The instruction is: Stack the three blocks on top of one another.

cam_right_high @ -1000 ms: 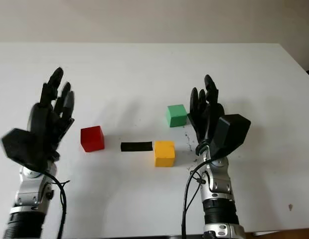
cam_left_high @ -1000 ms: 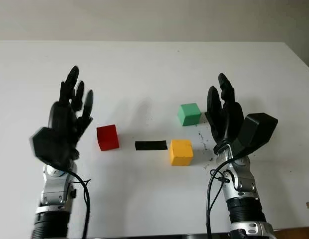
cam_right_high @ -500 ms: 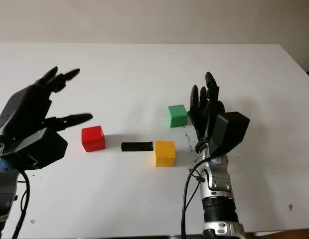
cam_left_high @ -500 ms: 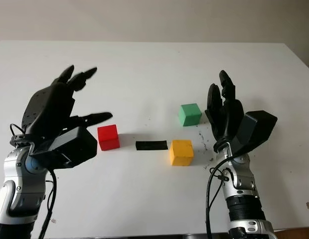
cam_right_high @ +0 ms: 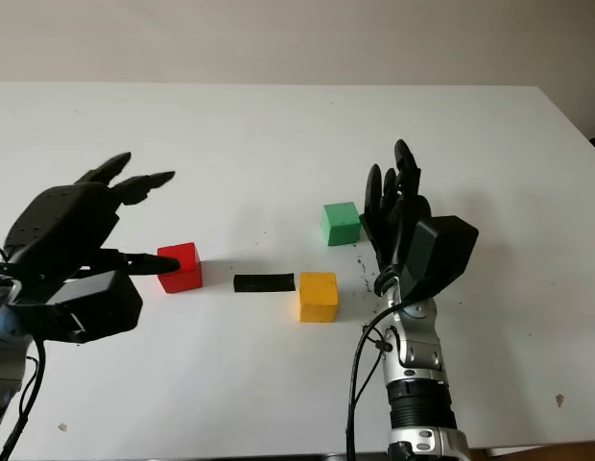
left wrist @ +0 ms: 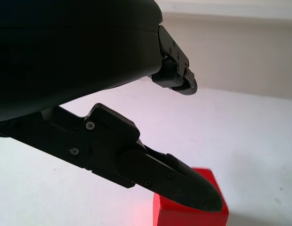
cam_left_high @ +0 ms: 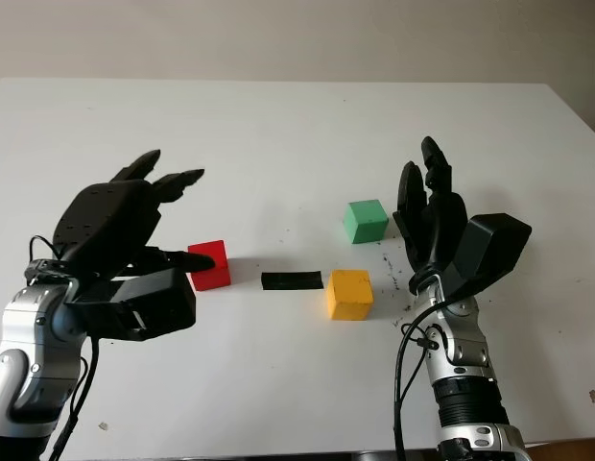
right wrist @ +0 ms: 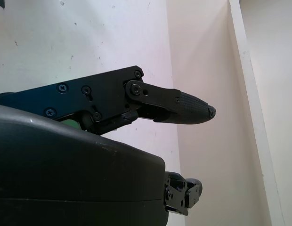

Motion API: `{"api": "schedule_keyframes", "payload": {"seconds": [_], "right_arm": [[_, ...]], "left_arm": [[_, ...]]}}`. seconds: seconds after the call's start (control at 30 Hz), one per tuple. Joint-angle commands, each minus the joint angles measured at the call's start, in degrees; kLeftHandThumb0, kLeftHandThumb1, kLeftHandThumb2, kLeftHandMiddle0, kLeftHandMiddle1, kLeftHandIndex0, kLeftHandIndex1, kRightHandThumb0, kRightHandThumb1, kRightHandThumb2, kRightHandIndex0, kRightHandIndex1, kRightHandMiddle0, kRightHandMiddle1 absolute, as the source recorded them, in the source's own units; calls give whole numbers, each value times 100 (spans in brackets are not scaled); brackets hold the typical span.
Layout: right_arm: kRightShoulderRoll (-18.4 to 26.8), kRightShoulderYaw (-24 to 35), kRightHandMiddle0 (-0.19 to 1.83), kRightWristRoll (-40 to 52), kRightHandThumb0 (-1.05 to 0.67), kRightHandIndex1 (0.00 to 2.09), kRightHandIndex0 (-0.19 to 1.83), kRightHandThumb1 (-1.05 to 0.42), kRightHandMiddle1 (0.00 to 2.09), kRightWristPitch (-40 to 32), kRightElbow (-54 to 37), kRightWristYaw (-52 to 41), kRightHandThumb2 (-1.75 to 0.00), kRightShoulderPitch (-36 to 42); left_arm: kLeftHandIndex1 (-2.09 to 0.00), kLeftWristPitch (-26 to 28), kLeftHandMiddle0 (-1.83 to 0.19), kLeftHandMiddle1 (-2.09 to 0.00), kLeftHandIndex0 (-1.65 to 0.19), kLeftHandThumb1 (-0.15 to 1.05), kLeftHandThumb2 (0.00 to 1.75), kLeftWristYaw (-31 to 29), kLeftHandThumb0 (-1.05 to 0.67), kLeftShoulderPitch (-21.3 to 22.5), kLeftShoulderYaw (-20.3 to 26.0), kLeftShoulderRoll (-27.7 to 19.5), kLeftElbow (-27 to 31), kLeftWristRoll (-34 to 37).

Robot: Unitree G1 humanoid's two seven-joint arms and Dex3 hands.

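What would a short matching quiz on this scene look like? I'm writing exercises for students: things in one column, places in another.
Things:
1. red block
2. green block
3. yellow block
4. black strip

Places:
A. farthest back, beside the right hand
B. between the red and yellow blocks
C. at the left hand fingertips
D. right of the strip, nearest the robot

Pairs: 1-C, 2-A, 3-D, 4-B

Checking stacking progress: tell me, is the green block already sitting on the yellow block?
No. The green block sits on the table apart from the yellow block, farther back.
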State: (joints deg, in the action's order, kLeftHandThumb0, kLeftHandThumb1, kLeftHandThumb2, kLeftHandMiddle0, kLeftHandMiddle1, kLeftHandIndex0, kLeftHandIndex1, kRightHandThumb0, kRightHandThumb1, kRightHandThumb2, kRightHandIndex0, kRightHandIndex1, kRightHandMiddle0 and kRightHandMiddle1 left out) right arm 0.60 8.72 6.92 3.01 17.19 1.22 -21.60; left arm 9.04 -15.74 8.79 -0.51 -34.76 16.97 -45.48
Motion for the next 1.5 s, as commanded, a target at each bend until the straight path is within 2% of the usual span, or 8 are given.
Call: {"api": "schedule_keyframes", "payload": {"seconds": [0.0,0.47,0.57,0.6,0.83,0.97,1.1,1.47], "right_arm": [[25,-22,-19,-34,-63,11,-10,-105,38,11,-129,36,-57,-32],[20,-22,-19,-16,-62,11,-9,-105,38,6,-148,30,-58,5],[44,-5,-19,15,-63,10,-9,-105,38,37,-119,-26,-57,10],[47,-2,-19,8,-63,10,-9,-105,37,28,-122,-23,-58,11],[28,13,-19,12,-62,10,-8,-105,40,21,-185,-21,-57,56],[55,7,-19,3,-62,10,-8,-105,40,20,-200,-51,-57,80],[80,22,-19,16,-62,9,-8,-105,38,10,-186,-99,-57,78],[113,26,-19,0,-61,8,-8,-105,38,-69,-215,-122,-58,83]], "left_arm": [[-8,-7,-7,-5,-39,93,5,-42,-89,-3,-113,-70,-58,-87],[-21,-257,-14,-7,-56,88,4,103,-83,83,-386,-165,-473,-382],[-71,-257,-17,-6,-35,86,5,109,-81,78,-405,-159,-507,-424],[-79,-255,-18,-6,-32,86,5,105,-80,73,-406,-155,-508,-428],[-104,-167,-25,-8,-36,86,6,186,-75,41,-427,-84,-483,-513],[-117,-201,-32,-10,-44,91,7,278,-58,19,-444,-85,-484,-518],[-123,-366,-38,-11,-48,93,6,493,-48,-29,-410,-73,-527,-405],[-122,-607,-43,-10,-49,93,5,525,-47,-65,-224,0,-539,422]]}}
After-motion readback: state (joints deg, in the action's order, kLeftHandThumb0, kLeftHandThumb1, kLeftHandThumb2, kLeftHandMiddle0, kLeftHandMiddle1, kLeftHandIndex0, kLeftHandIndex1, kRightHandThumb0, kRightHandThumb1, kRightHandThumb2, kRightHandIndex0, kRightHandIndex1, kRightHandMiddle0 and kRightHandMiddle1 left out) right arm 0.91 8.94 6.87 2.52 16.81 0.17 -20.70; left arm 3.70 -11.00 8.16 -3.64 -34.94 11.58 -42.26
